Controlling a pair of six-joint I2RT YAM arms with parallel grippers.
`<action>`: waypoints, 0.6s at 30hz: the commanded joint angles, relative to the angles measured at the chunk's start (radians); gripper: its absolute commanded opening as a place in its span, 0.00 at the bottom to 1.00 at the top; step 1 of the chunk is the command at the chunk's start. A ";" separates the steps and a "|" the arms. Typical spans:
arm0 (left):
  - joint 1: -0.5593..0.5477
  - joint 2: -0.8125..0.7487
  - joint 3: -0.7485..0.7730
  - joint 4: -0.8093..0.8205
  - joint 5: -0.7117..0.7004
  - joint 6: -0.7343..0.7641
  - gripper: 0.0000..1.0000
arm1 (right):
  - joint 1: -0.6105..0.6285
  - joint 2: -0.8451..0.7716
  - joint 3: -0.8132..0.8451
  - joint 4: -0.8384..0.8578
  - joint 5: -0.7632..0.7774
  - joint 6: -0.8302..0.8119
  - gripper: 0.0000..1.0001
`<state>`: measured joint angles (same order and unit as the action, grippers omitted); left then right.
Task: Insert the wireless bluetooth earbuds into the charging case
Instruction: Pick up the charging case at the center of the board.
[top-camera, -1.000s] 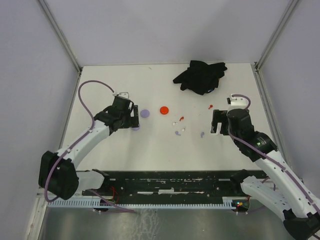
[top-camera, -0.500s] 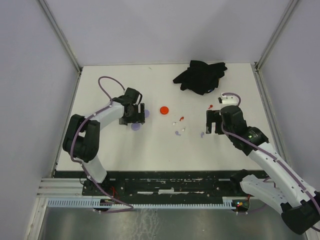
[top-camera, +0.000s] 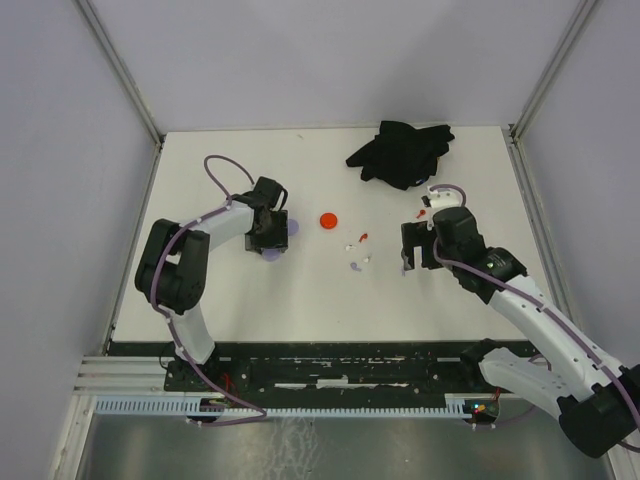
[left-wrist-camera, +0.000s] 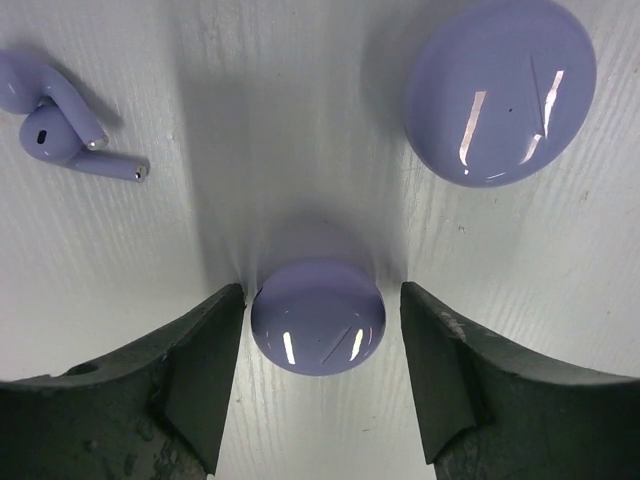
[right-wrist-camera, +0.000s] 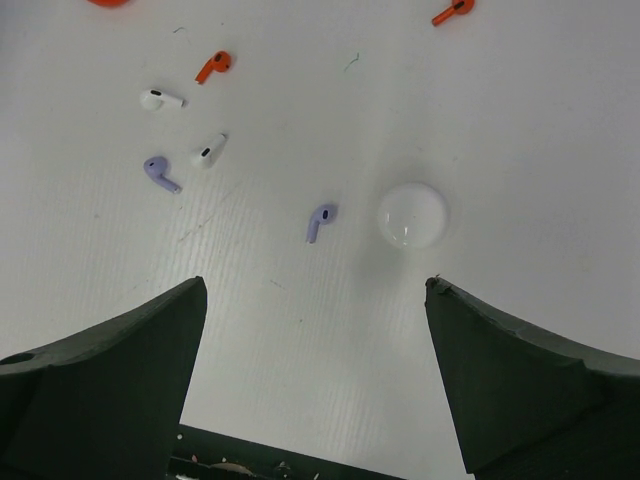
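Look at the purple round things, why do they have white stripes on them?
Left wrist view: those stripes are light glare on the shiny far lavender disc and near lavender disc, which also sits in a grey shadow. Right wrist view: the white disc shows only a soft shine.

Top view is rough on detail; the earbuds (top-camera: 355, 267) are just specks there, can't tell stem from bud; the right gripper (top-camera: 420, 252) sits over the white disc (right-wrist-camera: 412, 214), so it's hidden from above; the left gripper (top-camera: 270, 240) covers only part of the two lavender discs (top-camera: 290, 228), the rest peeks out. Left wrist cam clips one lavender earbud (left-wrist-camera: 18, 82) at the left edge; can't tell if the fingers (left-wrist-camera: 200, 370) actually touch the small disc (left-wrist-camera: 317, 318); right wrist cam chops the red disc (right-wrist-camera: 108, 2) at the top edge.
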<state>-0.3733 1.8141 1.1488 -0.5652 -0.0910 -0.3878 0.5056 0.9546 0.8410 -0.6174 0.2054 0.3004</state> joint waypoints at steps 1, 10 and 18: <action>0.001 -0.002 0.009 0.037 0.044 -0.014 0.69 | -0.001 0.004 0.020 0.078 -0.076 -0.021 0.99; 0.001 -0.158 -0.100 0.139 0.128 -0.245 0.53 | 0.054 0.036 0.010 0.196 -0.125 0.011 0.99; 0.001 -0.337 -0.234 0.303 0.250 -0.557 0.53 | 0.191 0.094 -0.010 0.382 -0.129 0.087 0.98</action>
<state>-0.3725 1.5711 0.9600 -0.4007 0.0662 -0.7174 0.6453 1.0290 0.8387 -0.3992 0.0864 0.3286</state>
